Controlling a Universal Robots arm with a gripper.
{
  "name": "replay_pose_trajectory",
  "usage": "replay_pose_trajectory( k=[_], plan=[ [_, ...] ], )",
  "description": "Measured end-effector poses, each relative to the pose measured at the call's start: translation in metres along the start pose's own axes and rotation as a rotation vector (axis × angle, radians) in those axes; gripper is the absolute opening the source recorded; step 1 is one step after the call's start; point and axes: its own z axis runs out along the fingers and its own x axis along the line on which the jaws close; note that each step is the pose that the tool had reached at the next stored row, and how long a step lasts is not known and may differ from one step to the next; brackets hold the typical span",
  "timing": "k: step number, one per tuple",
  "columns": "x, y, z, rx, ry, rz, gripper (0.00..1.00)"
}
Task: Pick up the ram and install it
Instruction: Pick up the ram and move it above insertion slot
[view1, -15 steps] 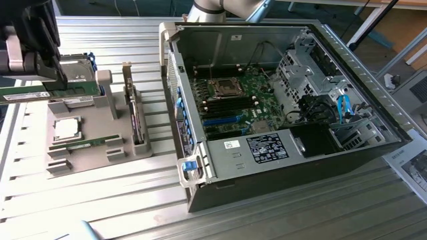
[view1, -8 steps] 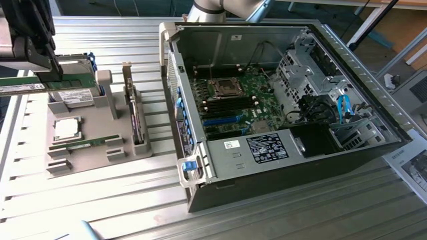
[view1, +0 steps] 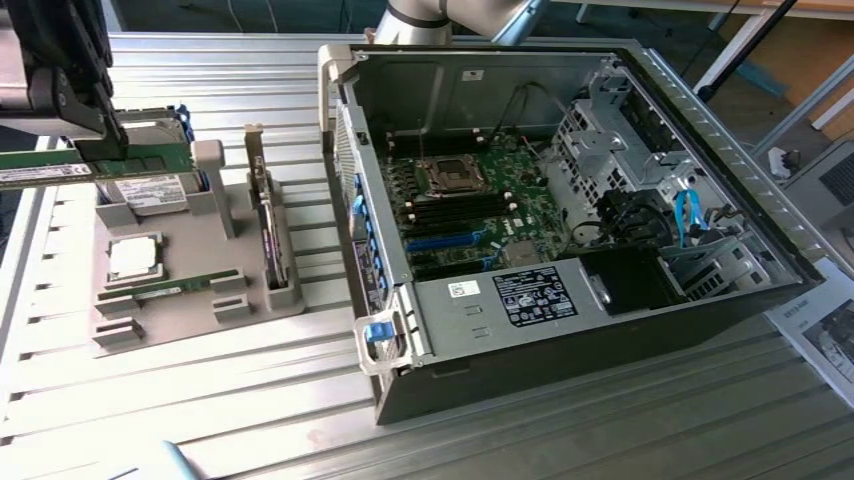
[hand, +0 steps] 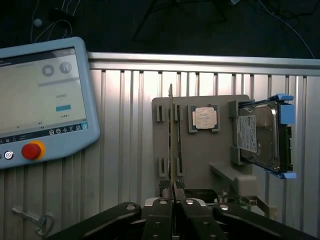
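Note:
My black gripper hangs at the exterior view's far left, above the grey parts tray. It is shut on the ram, a long green stick with a pale label, held level and clear of the tray. In the wrist view the ram shows edge-on as a thin upright line. The gripper clamps it around the middle, both fingers pressed against it. The open computer case stands to the exterior view's right, its green motherboard with dark memory slots exposed.
The tray also holds a silver hard drive in blue brackets, a square processor chip, another green stick standing on its edge and an upright card. A teach pendant and a key lie on the ribbed metal table.

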Motion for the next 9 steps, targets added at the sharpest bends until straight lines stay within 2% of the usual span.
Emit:
replay_pose_trajectory(
  k=[6, 9],
  plan=[
    [0.0, -0.0115, -0.0004, -0.0014, -0.0002, 0.0, 0.12],
    [0.001, -0.0226, -0.0009, -0.0029, -0.0002, 0.0, 0.12]
  ],
)
